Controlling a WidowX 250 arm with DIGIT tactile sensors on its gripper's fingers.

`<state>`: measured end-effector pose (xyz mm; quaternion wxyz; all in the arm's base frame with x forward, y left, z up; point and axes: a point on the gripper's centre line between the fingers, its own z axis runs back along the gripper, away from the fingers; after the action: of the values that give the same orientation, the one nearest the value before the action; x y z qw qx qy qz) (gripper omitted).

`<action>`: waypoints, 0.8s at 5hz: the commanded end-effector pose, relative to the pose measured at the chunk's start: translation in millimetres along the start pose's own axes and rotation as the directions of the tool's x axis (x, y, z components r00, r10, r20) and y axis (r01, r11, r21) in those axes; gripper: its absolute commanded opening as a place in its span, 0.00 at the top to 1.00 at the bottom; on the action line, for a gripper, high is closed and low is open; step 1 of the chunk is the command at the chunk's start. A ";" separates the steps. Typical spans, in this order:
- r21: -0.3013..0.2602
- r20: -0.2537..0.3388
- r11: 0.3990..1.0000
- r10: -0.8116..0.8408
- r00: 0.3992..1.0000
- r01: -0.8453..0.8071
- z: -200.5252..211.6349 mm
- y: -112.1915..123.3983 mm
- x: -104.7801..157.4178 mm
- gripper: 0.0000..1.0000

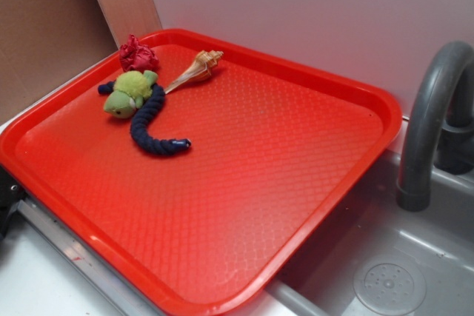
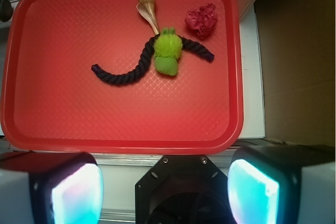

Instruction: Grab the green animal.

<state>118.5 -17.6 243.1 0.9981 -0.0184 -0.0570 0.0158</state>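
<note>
End effector (image 2: 165, 187): seen only in the wrist view, at the bottom of frame, pads spread wide with nothing between them. It hangs off the near edge of the red tray (image 2: 121, 145), well apart from every object. It does not appear in the exterior view.

Wrist view, left to right on the tray:
- navy rope (image 2: 126, 72), curving across the middle, passing under the toy
- shell (image 2: 147, 6), near the far rim, its narrow tail pointing toward the toy
- green animal (image 2: 167, 51), lying on top of the rope, darker head toward the camera
- red cloth ball (image 2: 201, 19), just beside the rope's right end

Progress: nothing done yet, as judged. The toy sits free on the tray. Left to do: approach, descend over the toy, close, lift. The rope beneath it may get caught in the grasp.
</note>
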 end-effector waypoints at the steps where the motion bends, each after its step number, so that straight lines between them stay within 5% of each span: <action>1: 0.000 0.000 1.000 0.000 1.000 0.000 0.0 0.0 0.0 0.00; 4: -0.027 0.076 0.988 0.155 0.985 -0.154 -58.9 15.2 62.6 0.00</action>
<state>184.4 -9.8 183.9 0.9930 -0.0373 -0.0817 0.0762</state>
